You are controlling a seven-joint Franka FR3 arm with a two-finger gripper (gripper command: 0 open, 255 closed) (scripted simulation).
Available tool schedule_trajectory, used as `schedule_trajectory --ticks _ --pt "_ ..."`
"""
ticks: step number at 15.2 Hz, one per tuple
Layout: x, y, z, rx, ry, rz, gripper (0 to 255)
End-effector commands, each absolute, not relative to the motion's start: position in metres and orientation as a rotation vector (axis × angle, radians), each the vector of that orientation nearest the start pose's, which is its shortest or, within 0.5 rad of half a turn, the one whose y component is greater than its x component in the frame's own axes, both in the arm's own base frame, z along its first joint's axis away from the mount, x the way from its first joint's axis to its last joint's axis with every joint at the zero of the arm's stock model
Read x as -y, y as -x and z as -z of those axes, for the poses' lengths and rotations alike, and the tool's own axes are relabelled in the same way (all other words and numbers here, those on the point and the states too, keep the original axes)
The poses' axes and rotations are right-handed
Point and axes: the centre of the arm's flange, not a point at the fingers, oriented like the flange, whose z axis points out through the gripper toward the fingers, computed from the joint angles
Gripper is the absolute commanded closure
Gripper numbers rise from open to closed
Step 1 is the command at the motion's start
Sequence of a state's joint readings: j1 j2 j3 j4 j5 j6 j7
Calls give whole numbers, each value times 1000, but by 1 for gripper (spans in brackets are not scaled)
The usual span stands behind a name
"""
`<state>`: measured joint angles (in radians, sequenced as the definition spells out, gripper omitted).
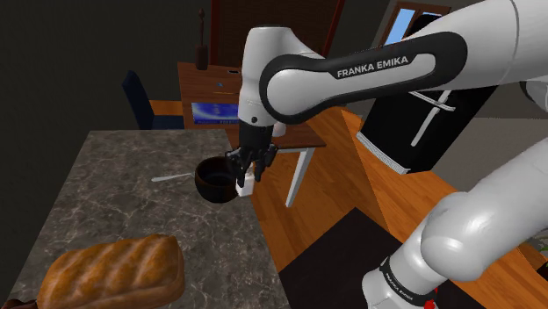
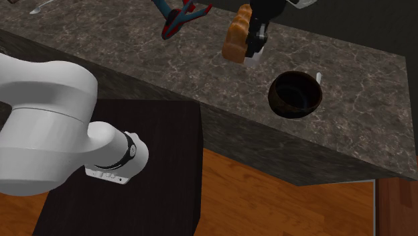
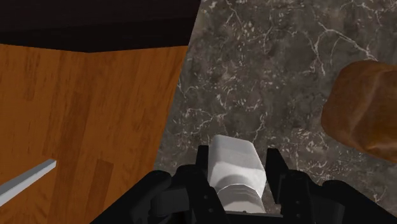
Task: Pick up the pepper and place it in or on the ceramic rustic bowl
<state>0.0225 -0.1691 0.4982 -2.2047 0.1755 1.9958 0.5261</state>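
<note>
Arm over a dark, white-veined stone surface (image 1: 114, 176), seen from three cameras. The black tool (image 1: 250, 165) points downward and is clenched on the pepper (image 1: 244, 187), a small shaker drawn plain white to pale grey with no label or markings. In the wrist view its body is blocky with bevelled corners, clasped on two opposite sides by the black fingers (image 3: 203, 162), and its free end sticks out past the fingertips. The shaker appears to hang clear of the surface rather than stand on it, though no view shows the gap beneath it plainly.

The wrist view places the shaker above the stone, just inside the edge where the surface gives way to a wooden floor (image 3: 83, 114). The bowl (image 2: 295, 94) is round, dark brown to black and glossy inside, and stands upright on the surface near the same edge. In the second exterior view the shaker and the bowl are apart. A slim white utensil (image 1: 171, 178) lies on the surface at the bowl's far side. A brown loaf of bread (image 1: 114, 272) lies farther along the surface, well apart from the bowl.
</note>
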Motion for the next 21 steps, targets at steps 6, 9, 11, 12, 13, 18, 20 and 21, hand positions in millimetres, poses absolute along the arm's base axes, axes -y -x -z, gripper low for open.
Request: schedule_trajectory --ticks 6,9,11,12,13,18,20,21 --pt "-240 -511 -445 -140 3097 -135 255" --pt "-231 -550 -447 -140 3097 -135 255" --pt "-225 -575 -449 -140 3097 -135 255" --pt "-222 -588 -449 -140 3097 -135 255" --pt "-220 -600 -450 -140 3097 -135 255" --pt "-220 -600 -424 -140 3097 -135 255" --pt "-220 -600 -413 -140 3097 -135 255" --pt "-220 -600 -408 -140 3097 -135 255"
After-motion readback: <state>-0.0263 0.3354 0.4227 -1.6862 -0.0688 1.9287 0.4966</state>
